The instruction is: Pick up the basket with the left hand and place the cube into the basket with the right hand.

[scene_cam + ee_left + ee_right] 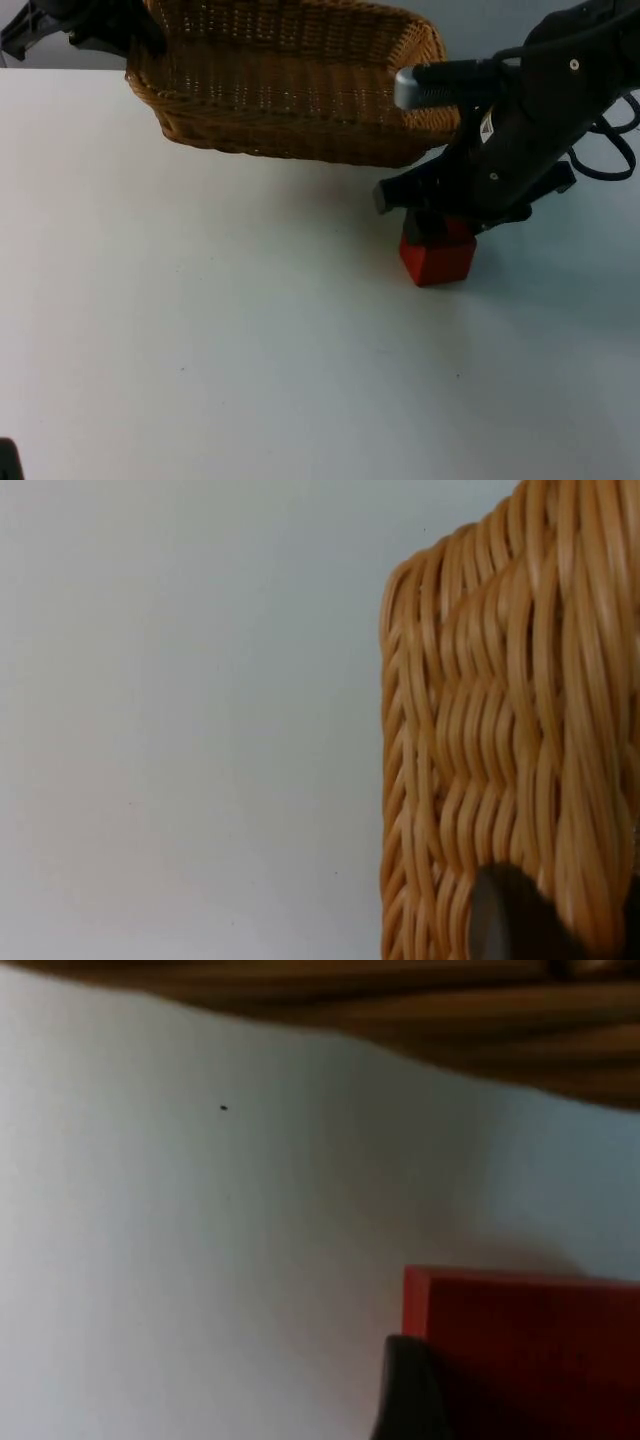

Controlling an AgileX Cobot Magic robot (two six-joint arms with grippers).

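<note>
So in the top view the woven tan wicker basket (290,85) sits across the upper middle of the frame, its left end hidden under the left gripper (140,40) up in the upper left corner, which has hold of that end's rim. The right gripper (440,235) comes down right of centre onto the small red cube (440,258), which rests on the white table top (200,330) just below the basket's right end. Can't tell from here how wide those fingers are

Left wrist view: the basket's weave (510,730) up close, with a black fingertip (510,920) pressed against it

Right wrist view: the cube (520,1350) is right beside one black fingertip (410,1390), basket rim (450,1010) beyond; can't tell the grip
</note>
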